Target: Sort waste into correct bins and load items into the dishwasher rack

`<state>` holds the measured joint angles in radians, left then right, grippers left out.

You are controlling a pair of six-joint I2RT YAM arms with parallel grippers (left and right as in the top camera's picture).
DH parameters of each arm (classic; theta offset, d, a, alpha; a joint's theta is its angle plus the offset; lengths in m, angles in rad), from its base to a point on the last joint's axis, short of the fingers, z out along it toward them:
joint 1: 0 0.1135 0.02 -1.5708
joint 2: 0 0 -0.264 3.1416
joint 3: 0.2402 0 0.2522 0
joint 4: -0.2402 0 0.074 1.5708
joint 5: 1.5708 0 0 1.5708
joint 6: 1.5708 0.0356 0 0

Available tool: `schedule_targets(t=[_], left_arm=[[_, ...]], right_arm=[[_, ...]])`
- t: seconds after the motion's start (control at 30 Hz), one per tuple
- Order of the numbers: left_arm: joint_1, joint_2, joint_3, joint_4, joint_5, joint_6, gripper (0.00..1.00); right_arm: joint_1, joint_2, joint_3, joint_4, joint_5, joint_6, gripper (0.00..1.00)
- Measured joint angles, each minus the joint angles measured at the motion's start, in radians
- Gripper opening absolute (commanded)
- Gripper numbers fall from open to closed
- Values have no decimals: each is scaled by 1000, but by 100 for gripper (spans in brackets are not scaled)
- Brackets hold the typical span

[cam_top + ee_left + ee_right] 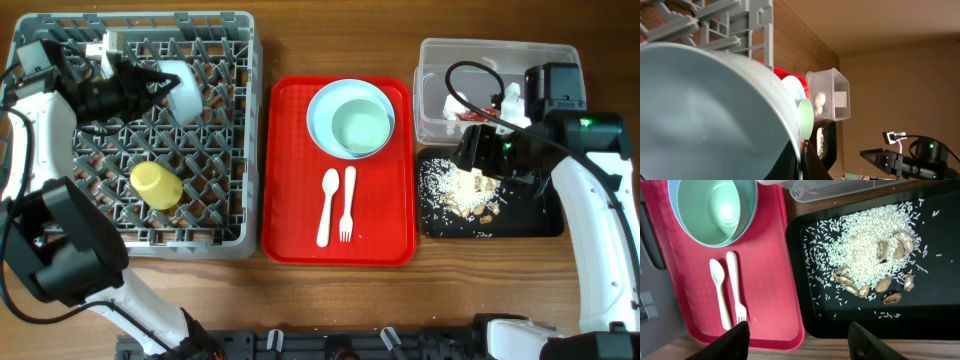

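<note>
Left gripper [158,84] is clamped on a pale bowl [705,115] at the back of the dishwasher rack [235,130]; it doesn't look seated yet. 1 yellow cup [155,185] is in the rack. Right gripper [805,342] is spread wide and empty above the black bin [940,295] with rice and peanut shells [875,255]. Still to load from the red tray [290,230]: nested bowls [350,118], spoon [328,205], fork [348,203]. I'd say roughly halfway.

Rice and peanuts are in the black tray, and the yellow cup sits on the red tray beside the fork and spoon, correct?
Not quite: the overhead view shows the yellow cup in the grey dishwasher rack, not on the red tray. The rice and peanuts are in the black tray, and the fork and spoon lie on the red tray.
</note>
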<state>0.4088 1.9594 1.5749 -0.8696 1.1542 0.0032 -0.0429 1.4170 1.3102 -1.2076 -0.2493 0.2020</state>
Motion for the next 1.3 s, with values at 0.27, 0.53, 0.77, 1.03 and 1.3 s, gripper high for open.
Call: schedule_targets(t=[0.27,0.53,0.77,1.03,1.3], left_arm=[[84,39,6,-130,11,16,5],[129,45,9,-422,-288,10,53],[64,-141,3,-400,-294,10,63],[-708,-291,6,-45,-721,10,85],[-1092,-21,6,293,-1098,11,82]], right_arm=[[0,0,0,-9,0,0,63],[0,0,0,-9,0,0,63],[0,0,0,-24,44,7,66],[-29,0,2,-57,232,99,73],[-90,0,2,-72,251,123,74]])
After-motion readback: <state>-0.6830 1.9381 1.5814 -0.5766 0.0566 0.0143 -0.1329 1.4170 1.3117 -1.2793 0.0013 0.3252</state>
